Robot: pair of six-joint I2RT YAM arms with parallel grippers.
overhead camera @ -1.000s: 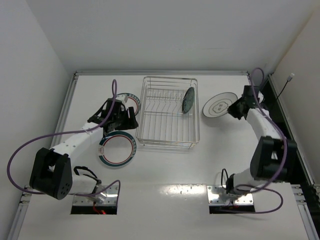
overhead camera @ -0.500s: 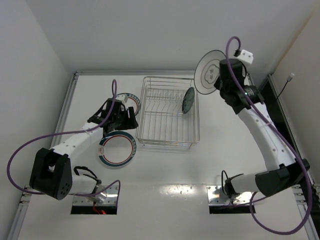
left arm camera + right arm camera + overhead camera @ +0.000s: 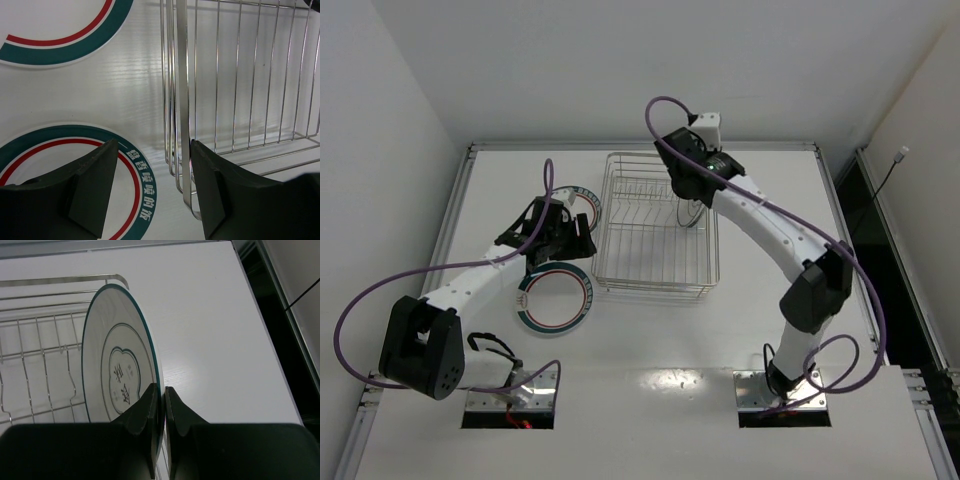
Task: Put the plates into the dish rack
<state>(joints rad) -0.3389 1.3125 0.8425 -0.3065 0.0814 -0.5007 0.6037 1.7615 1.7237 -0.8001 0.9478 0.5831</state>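
Now | right gripper (image 3: 161, 392) pinches dark-rimmed plate (image 3: 117, 375) on edge over dish rack (image 3: 650, 272), unslotted | left gripper (image 3: 152, 170) spread, empty | two ringed plates (image 3: 555, 298) wait, frame left.

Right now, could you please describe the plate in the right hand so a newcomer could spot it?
Start at the silver wire dish rack. At its far right end the right hand pinches a white plate on edge. Unlike the two green-and-red ringed plates lying flat left of the rack, it has a thin dark rim and a centre motif.
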